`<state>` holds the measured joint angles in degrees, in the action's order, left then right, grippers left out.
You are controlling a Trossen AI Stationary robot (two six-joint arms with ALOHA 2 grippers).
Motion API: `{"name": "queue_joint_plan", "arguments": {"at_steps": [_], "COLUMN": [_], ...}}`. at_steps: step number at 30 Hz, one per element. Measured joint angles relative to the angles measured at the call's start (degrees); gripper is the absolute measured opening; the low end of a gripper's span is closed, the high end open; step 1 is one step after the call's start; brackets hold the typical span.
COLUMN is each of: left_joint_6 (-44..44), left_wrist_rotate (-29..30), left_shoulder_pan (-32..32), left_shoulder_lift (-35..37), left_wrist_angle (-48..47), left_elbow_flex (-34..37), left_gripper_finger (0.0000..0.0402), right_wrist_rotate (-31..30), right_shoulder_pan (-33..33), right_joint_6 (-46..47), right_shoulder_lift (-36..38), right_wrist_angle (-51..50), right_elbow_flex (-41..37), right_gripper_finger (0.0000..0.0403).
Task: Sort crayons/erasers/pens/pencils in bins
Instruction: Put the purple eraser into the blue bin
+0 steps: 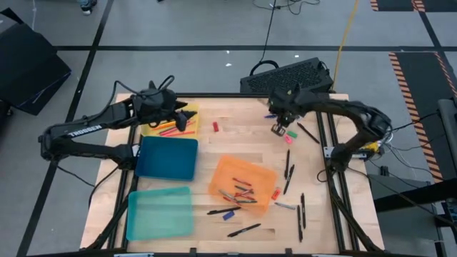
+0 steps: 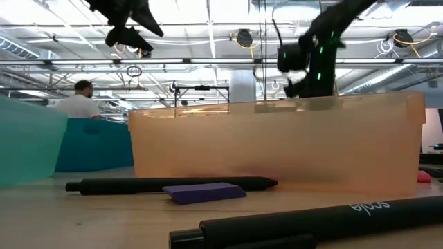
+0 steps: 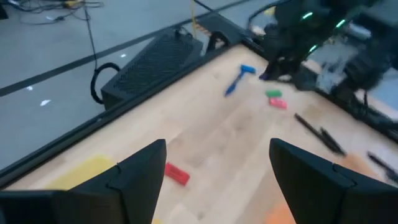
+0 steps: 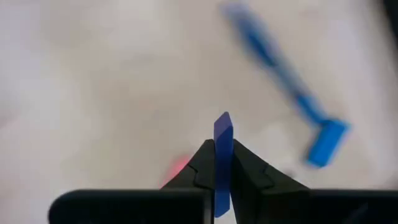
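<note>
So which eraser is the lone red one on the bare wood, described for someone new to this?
Start at the yellow bin at the table's far left, under the left gripper. Just to its right, on bare wood, lies the red eraser. It lies alone, well left of the pink and green erasers by the right gripper.

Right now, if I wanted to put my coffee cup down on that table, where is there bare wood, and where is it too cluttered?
Bare wood lies mid-table between the red eraser, the blue bin and the orange bin. It is crowded right of the orange bin, where black pens lie scattered, and in front of it. The far right corner is busy under the right gripper.
</note>
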<state>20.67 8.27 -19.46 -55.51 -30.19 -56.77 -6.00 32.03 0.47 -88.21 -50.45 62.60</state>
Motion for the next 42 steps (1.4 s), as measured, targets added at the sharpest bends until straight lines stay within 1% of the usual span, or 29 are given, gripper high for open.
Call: {"name": "queue_joint_plan", "arguments": {"at_steps": [1,4,7,9,12,15,17,21,25,28,30,37,39,42], "left_joint_6": [-0.48,-2.66,-4.55,-5.48,-5.21,-3.78,-2.82,-1.8,-0.62,0.43,0.5,0.5,0.5,0.53], "left_wrist_rotate": [-0.44,-2.4,-4.83,-7.14,-10.14,-10.79,-10.8,-10.41,-7.78,-6.13,-5.37,-5.16,-4.89,-4.11], "left_shoulder_pan": [0.78,3.58,6.99,9.17,12.39,15.75,17.77,21.7,24.65,25.71,26.1,26.13,26.13,26.13], "left_shoulder_lift": [0.57,1.82,2.19,2.31,2.32,2.28,2.3,2.28,2.28,2.28,2.28,2.28,2.28,2.28], "left_wrist_angle": [-0.65,-2.47,-2.65,-2.72,-2.69,-2.72,-2.72,-2.75,-4.0,-5.13,-5.21,-6.48,-7.43,-7.9], "left_elbow_flex": [0.0,0.0,0.01,0.01,0.02,0.02,0.02,0.02,0.02,0.02,0.04,0.04,0.04,0.04], "left_gripper_finger": [0.0285,0.0285,0.0285,0.0285,0.0285,0.0285,0.0285,0.0285,0.0285,0.0285,0.0285,0.0285,0.0285,0.0285], "right_wrist_rotate": [0.97,3.58,4.85,4.81,4.93,4.81,4.46,4.66,4.5,4.6,4.35,6.29,6.12,7.29], "right_shoulder_pan": [-3.08,-12.82,-23.21,-29.99,-37.56,-42.88,-45.44,-48.42,-49.78,-49.83,-49.34,-48.11,-48.17,-47.92], "right_joint_6": [1.17,5.16,7.87,8.82,11.46,13.69,13.94,14.46,14.01,15.26,14.36,9.53,9.01,9.33], "right_shoulder_lift": [1.72,5.09,5.4,4.08,0.99,-3.62,-7.12,-13.87,-18.46,-19.01,-18.87,-18.82,-18.82,-19.61], "right_wrist_angle": [-0.92,0.72,2.39,7.52,14.36,19.17,19.99,20.02,20.23,20.31,21.01,20.59,20.65,21.0], "right_elbow_flex": [0.55,4.15,8.44,11.29,13.71,13.81,13.8,13.76,13.71,13.71,13.73,13.73,13.73,13.8], "right_gripper_finger": [0.0014,0.0014,0.0014,0.0014,0.0014,0.0014,0.0014,0.0025,0.0058,0.008,0.0085,0.0062,0.0065,0.008]}}
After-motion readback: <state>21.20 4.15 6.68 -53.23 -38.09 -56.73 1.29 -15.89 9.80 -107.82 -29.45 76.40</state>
